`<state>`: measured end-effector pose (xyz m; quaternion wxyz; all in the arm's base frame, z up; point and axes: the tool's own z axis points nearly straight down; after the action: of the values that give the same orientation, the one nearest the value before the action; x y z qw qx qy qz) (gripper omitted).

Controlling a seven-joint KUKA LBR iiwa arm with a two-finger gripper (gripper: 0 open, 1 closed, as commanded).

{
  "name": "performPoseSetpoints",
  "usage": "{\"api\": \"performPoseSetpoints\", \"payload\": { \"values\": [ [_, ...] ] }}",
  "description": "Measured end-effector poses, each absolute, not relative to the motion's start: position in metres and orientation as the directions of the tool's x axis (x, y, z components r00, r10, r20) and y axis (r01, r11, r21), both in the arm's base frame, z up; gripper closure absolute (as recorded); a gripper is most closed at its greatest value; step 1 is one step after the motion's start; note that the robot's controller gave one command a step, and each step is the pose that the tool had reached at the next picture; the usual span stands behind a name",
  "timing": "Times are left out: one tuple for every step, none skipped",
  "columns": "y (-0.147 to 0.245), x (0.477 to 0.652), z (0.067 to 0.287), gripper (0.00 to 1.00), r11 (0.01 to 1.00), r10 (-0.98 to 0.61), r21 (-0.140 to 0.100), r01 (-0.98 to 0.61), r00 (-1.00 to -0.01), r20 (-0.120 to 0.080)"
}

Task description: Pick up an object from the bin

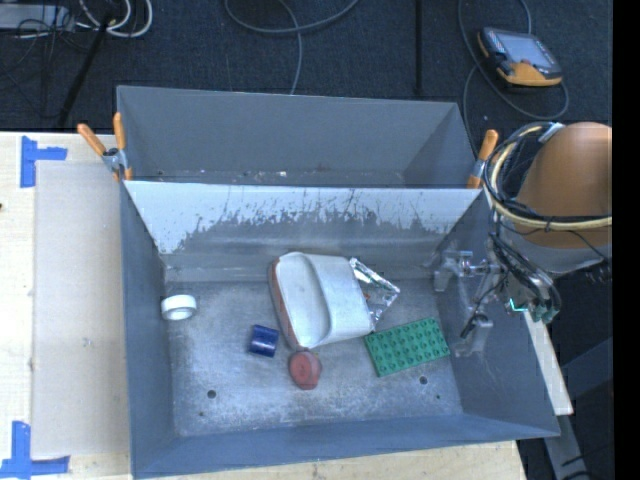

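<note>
My gripper (463, 300) hangs at the bin's right side, close to the sloping right wall, open with nothing between its fingers. Just left of it a flat green studded plate (407, 346) lies on the floor, its right corner nearly under the lower finger. Beyond the plate's upper left corner lies a crumpled piece of silver foil (374, 286), which rests against a large white oblong thing with a brown rim (318, 300) in the middle of the bin.
A small dark-red round thing (305, 369) and a small blue cylinder (263, 340) lie left of the green plate. A white ring (180, 308) sits at the far left. The arm with its orange dome reaches over the right rim.
</note>
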<state>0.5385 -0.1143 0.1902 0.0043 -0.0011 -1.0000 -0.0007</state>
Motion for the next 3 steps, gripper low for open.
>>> {"api": "performPoseSetpoints", "payload": {
  "values": [
    [-0.114,0.525,0.209,0.00,1.000,0.009,0.001,0.009,-1.000,0.001],
    [-0.104,0.537,0.107,0.00,0.974,-0.227,0.004,-0.227,-0.974,0.006],
    [-0.094,0.555,0.067,0.00,0.966,-0.260,0.003,-0.260,-0.966,0.003]
  ]
}}
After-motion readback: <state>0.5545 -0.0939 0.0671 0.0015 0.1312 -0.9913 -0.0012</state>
